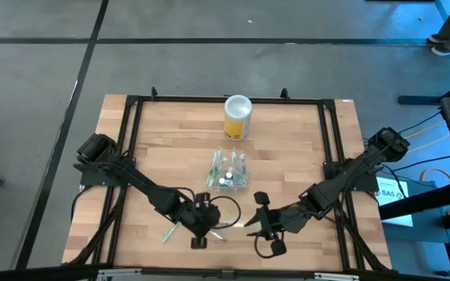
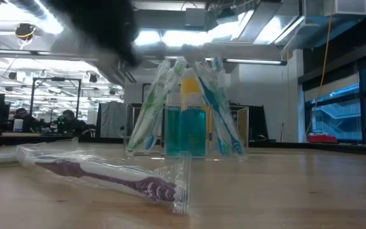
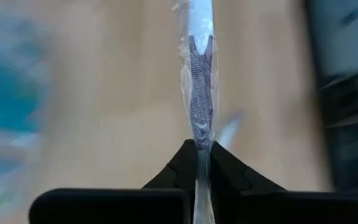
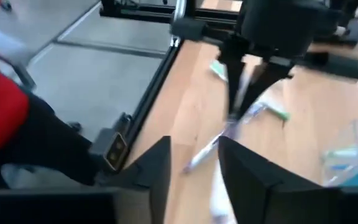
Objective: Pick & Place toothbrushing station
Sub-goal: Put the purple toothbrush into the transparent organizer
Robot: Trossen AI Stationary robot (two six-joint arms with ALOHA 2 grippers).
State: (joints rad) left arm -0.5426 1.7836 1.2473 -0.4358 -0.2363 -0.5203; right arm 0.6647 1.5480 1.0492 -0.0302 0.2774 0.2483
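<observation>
Gripping: left pincer (image 3: 202,148), its dark angular fingers pinched shut on a wrapped toothbrush (image 3: 199,93) with a purple grip, sheathed in crinkled clear film.
Station: the toothbrushing station (image 1: 230,171), a small see-through plastic container, sits at the centre of the surface (image 1: 287,148), at about 1 o'clock from the left pincer.
Contents: the low view alone shows packaged toothbrushes leaning together like a tent over two teal bottles (image 2: 186,130) inside it.
Canister: a yellow cylindrical canister (image 1: 237,119) with a white lid stands at 12 o'clock from the station, near the far edge.
Right pincer: (image 1: 260,226) raised well above the surface, toward the near edge, beside the left one; its blocky fingers stand narrowly apart, holding nothing that I can see.
Surface: pale wooden planks with a smooth finish, framed by black rails.
Loose item: a green-tipped wrapped toothbrush (image 1: 169,232) lies at 9 o'clock from the left pincer.
</observation>
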